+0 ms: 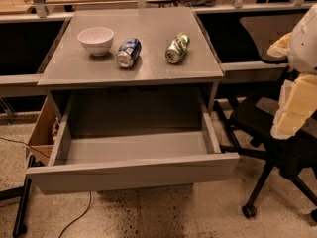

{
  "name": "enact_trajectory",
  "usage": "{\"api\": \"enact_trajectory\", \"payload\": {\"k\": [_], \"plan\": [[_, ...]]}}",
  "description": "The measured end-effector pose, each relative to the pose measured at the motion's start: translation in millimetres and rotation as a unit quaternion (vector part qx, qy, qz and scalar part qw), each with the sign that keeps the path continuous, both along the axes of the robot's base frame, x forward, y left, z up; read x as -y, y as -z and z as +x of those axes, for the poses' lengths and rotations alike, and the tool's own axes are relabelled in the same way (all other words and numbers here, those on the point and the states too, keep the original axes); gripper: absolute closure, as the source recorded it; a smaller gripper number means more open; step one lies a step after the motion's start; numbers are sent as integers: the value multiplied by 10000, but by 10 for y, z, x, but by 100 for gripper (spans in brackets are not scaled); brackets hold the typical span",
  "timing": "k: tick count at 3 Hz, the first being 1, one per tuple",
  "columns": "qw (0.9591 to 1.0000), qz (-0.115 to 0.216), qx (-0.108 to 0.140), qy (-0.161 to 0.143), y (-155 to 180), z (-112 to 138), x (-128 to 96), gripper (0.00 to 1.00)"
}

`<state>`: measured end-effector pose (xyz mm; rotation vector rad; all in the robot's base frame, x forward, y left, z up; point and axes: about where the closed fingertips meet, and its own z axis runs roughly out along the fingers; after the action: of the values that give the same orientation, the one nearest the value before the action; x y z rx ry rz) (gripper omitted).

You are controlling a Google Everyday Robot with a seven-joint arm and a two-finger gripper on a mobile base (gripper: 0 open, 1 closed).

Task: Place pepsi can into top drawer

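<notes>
The pepsi can, blue with white markings and a silver top, lies on its side on the grey desk top, between a white bowl and a green and silver can. The top drawer is pulled out wide below the desk top, and its grey inside holds nothing. My gripper, white and cream, hangs at the right edge of the camera view, over a black chair. It is well to the right of the desk, apart from the can, with nothing seen in it.
A white bowl stands left of the pepsi can. A green and silver can lies to its right. A black office chair on castors stands right of the drawer. A cable runs over the speckled floor.
</notes>
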<state>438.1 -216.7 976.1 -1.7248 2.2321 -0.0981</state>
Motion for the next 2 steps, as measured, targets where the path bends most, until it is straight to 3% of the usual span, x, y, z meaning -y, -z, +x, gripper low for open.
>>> {"api": "enact_trajectory", "payload": {"k": [1,2], "plan": [[10000,0,0,0,0,0,0,0],[9997,1,186,165,-113,88,-31,0]]}}
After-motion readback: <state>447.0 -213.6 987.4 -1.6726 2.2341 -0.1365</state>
